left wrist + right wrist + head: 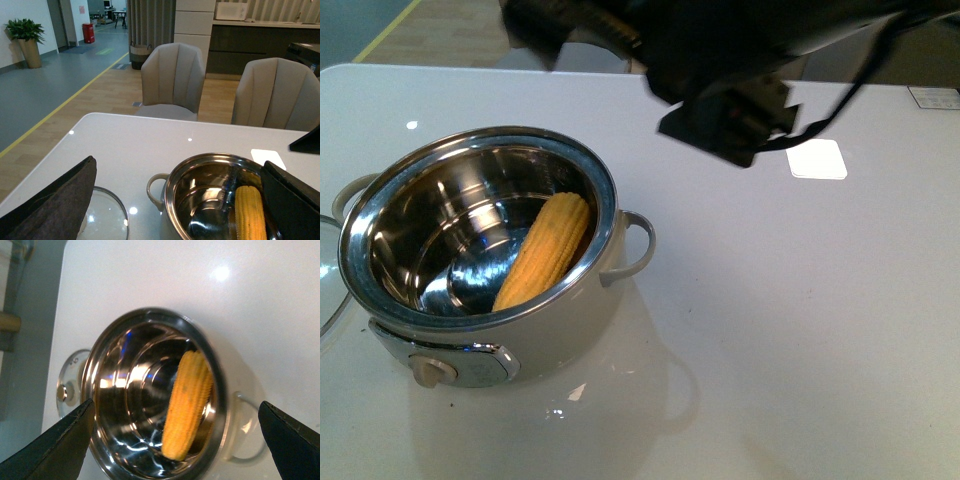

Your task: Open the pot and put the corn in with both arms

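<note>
Item one, the pot (480, 300): we find it open on the near left of the white table (800, 330), cream body, steel interior, loop handles on its left and right sides, and a beige knob (432, 372) on the panel facing us. Item two, the corn (545, 250): we record it inside the pot, lying aslant against the right inner wall, its broad end up near the rim and its tapered end down toward the bottom. Item three, a glass lid (328, 280): it lies flat on the table just left of the pot, only its edge showing in the front view, its knob visible from the right wrist. Item four, the right gripper (175, 437): we see it above the pot, looking down into it, its fingers (60, 445) spread wide with nothing between them, clear of the corn. Item five, the left gripper (175, 200): its fingers are likewise spread wide and empty, over the lid and the pot's near side. Item six, a small white square (817, 158) lies on the far right of the table. Item seven, two grey chairs (172, 80) stand beyond the far edge.
</note>
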You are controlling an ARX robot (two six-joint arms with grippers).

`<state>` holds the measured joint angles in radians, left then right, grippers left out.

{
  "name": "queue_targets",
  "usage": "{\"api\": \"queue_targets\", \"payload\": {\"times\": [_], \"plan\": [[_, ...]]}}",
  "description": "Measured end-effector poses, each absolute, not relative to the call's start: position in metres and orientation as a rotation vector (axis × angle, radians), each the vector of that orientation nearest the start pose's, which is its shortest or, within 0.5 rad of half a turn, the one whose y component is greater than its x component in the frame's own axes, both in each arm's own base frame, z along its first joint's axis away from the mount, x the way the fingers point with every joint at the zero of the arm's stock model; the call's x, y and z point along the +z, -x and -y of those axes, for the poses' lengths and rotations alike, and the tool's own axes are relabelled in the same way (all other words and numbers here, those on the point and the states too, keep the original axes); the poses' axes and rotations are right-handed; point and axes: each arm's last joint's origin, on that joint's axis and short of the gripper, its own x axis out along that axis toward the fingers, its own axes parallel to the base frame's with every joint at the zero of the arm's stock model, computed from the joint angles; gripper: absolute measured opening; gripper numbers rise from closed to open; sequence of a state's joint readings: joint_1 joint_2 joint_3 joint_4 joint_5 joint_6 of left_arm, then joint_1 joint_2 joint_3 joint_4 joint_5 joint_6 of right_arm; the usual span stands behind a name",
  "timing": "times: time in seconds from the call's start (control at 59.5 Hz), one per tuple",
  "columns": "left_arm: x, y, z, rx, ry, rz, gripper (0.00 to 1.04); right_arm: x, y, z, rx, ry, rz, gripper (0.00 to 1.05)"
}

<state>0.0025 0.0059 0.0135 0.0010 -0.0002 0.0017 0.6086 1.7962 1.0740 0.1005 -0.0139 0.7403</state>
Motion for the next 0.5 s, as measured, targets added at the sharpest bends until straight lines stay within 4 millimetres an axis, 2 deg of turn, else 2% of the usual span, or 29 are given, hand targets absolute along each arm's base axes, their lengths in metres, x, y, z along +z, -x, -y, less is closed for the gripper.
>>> {"api": "queue_targets", "payload": {"times": [0.185, 0.353, 0.42, 0.504], "plan": [[0.168, -0.097, 0.000, 0.002, -0.002, 0.009, 0.98, 0.208, -0.282, -0.149, 0.297, -0.482, -0.673, 0.96], [0.168, -0.097, 0.000, 0.003, -0.002, 0.009, 0.98, 0.211, -0.252, -0.090, 0.223, -0.430, -0.580, 0.96], [0.168, -0.097, 0.000, 0.003, -0.002, 0.009, 0.98, 0.210, -0.235, -0.060, 0.168, -0.403, -0.523, 0.96], [0.168, -0.097, 0.000, 0.003, -0.002, 0.009, 0.98, 0.208, -0.220, -0.038, 0.119, -0.378, -0.473, 0.96]]}}
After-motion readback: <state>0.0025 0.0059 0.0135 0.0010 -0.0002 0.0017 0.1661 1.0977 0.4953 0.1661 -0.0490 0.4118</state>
